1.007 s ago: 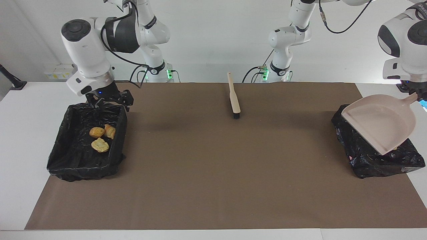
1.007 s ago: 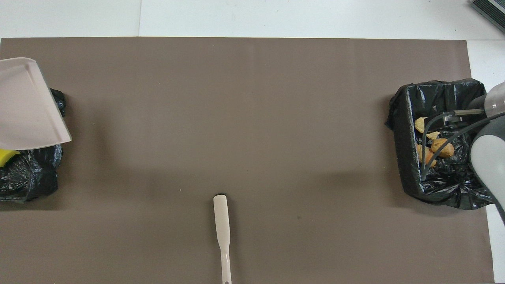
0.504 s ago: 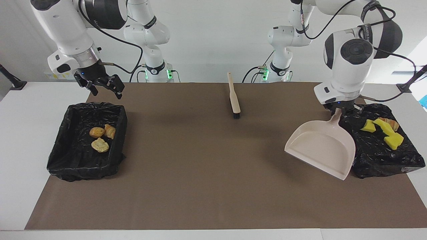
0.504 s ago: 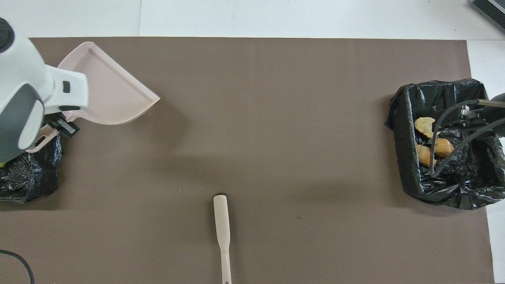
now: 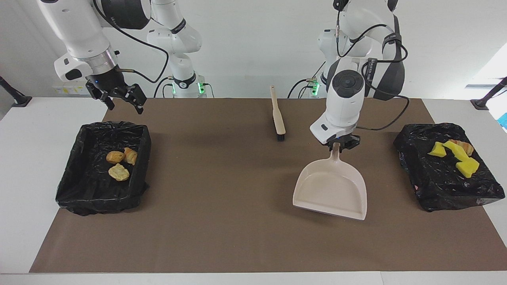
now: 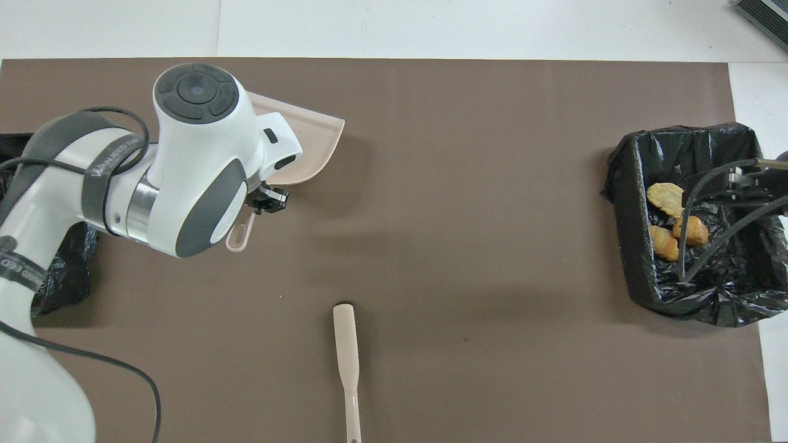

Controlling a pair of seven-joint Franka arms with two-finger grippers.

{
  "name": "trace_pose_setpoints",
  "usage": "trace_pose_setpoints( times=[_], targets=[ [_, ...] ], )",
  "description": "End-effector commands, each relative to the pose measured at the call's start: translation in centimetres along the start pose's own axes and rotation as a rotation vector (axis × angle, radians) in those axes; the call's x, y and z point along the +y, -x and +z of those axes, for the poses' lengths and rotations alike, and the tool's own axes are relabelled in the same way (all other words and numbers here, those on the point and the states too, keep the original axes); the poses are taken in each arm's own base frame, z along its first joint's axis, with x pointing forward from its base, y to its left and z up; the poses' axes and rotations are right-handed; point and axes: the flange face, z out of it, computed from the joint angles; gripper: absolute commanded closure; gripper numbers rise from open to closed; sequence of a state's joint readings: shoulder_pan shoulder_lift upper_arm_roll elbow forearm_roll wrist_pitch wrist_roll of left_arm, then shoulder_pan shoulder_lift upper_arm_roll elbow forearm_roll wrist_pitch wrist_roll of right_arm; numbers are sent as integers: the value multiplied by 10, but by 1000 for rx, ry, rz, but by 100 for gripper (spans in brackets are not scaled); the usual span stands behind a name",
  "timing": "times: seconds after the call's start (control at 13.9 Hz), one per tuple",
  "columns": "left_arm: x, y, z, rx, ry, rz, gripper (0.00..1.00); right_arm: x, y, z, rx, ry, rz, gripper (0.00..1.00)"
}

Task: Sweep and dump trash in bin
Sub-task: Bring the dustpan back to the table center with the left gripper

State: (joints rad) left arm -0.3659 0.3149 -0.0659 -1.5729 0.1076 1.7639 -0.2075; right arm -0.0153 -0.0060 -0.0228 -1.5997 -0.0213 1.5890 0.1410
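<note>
Left end effector [image 5: 339,145] clenched on the dustpan [image 5: 332,191] handle; right end effector [image 5: 121,98] released, raised by the bin [image 5: 75,178].
Only the facing view shows yellow sponge chunks [image 5: 455,155] on the bag [image 5: 435,182], well apart from the left end effector; pastry pieces [image 5: 119,162] lie in the bin. "WANUFEO" reads on the left arm overhead.

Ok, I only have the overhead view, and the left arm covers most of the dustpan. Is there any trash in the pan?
Observer: No. In the facing view the dustpan is empty; the left gripper holds it by the handle.
Operator: And the bin at the left arm's end?
Observer: That black-lined bin holds three yellow sponge chunks and one pastry piece.
Operator: What about the right gripper?
Observer: The right gripper is open and holds nothing; it is above the other bin.
</note>
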Motion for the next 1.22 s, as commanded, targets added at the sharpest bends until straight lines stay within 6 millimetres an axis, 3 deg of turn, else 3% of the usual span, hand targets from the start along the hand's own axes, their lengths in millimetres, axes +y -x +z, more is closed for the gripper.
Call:
trace_pose_setpoints(
  times=[0.0,0.07,0.22,0.43,0.58,0.72,0.79,0.86,0.94,1.01,1.08,1.15],
  targets=[
    [25,-22,7,58,123,-197,100,3,0,-1,0,-9,-30,0],
    [45,-25,10,89,138,-200,100,3,2,-4,4,-13,-22,0],
    [55,-30,15,118,151,-194,100,0,3,-3,0,-11,-25,0],
    [92,-31,24,161,163,-140,100,-1,3,-3,0,-11,-30,0],
    [117,-29,49,129,149,-105,100,-1,3,-3,0,-11,-29,0],
    [134,-27,71,96,138,-85,100,-2,4,-3,0,-11,-32,0],
    [135,-26,74,89,135,-81,100,-1,3,-3,0,-11,-30,0],
    [135,-26,73,89,135,-81,88,-1,3,-3,0,-11,-30,0],
    [133,-27,72,90,136,-83,63,-1,3,-3,0,-11,-30,0],
    [132,-27,72,89,135,-84,32,-1,3,-3,0,-11,-30,0],
    [129,-28,72,89,135,-87,9,-2,4,-3,0,-11,-32,0],
    [124,-29,71,90,136,-93,0,-1,3,-3,0,-11,-30,0]
  ],
)
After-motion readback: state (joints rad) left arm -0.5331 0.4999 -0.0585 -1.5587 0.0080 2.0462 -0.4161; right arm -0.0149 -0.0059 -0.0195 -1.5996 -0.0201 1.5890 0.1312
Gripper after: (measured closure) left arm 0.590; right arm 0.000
